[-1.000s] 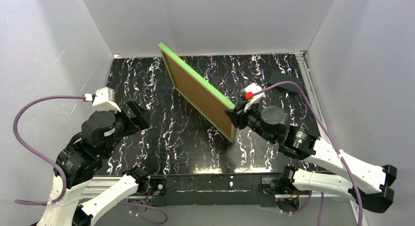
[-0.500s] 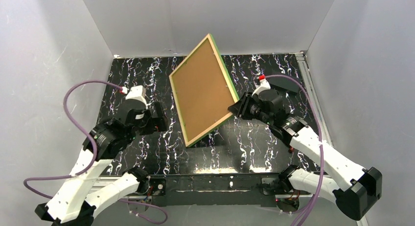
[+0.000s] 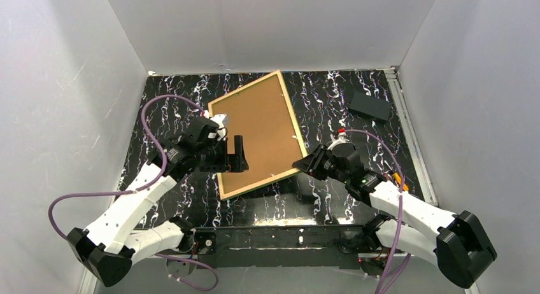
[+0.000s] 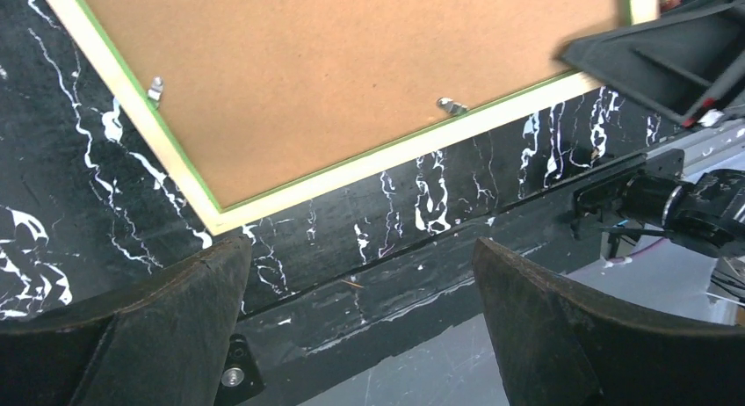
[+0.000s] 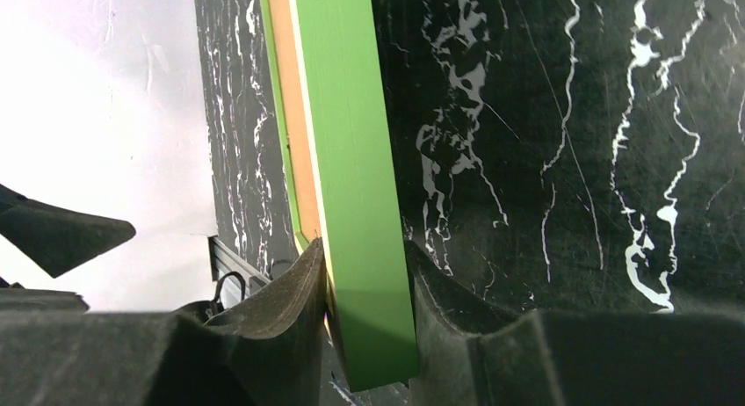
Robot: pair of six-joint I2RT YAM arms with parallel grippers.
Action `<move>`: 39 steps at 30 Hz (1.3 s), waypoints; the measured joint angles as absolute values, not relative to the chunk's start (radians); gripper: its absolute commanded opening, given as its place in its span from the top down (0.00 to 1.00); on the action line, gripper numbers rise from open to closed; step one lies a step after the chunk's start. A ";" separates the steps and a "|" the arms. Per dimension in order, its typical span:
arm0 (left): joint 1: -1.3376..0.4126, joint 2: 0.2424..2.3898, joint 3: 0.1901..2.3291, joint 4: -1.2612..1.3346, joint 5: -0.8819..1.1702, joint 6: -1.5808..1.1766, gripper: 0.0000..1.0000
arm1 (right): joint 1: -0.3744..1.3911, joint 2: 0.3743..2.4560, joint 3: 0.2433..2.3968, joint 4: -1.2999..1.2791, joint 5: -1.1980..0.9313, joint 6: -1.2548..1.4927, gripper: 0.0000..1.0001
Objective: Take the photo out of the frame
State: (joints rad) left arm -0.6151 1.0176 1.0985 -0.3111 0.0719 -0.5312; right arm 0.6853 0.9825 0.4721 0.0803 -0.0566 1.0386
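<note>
Marbled table (image 3: 167, 98) holds one black block (image 3: 369, 105); right pincer (image 3: 299, 164) grips one frame (image 3: 258, 132).

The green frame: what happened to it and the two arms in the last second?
The frame swung down from standing on edge to nearly flat, fibreboard back up. The left arm reached in; the left claw now hovers at the frame's near corner. Unchanged: the grip of the right claw on the frame's edge, the left claw open, the black box far right.
</note>
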 measured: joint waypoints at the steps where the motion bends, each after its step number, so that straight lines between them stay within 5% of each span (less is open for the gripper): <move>1: -0.609 1.024 1.098 -0.303 0.086 -0.527 0.02 | 0.685 0.988 0.448 0.104 -0.058 1.057 0.96; 6: -0.555 1.058 1.098 -0.251 0.134 -0.500 0.02 | 0.686 1.008 0.385 0.176 -0.059 1.104 0.68; 21: -0.486 1.118 1.098 -0.170 0.146 -0.371 0.02 | 0.694 1.082 0.331 0.033 0.019 1.068 0.39; 24: -0.486 1.110 1.084 -0.152 0.146 -0.350 0.02 | 0.696 1.074 0.349 -0.021 0.043 1.068 0.23; 39: -0.552 1.096 1.042 -0.150 0.139 -0.271 0.02 | 0.628 0.973 0.653 -0.732 0.358 1.074 0.13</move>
State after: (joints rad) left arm -0.5518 1.0962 1.0424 -0.1497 0.1387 -0.2714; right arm 0.6277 0.9733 0.6525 -0.7322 0.3584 1.0740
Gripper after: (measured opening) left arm 0.980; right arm 0.858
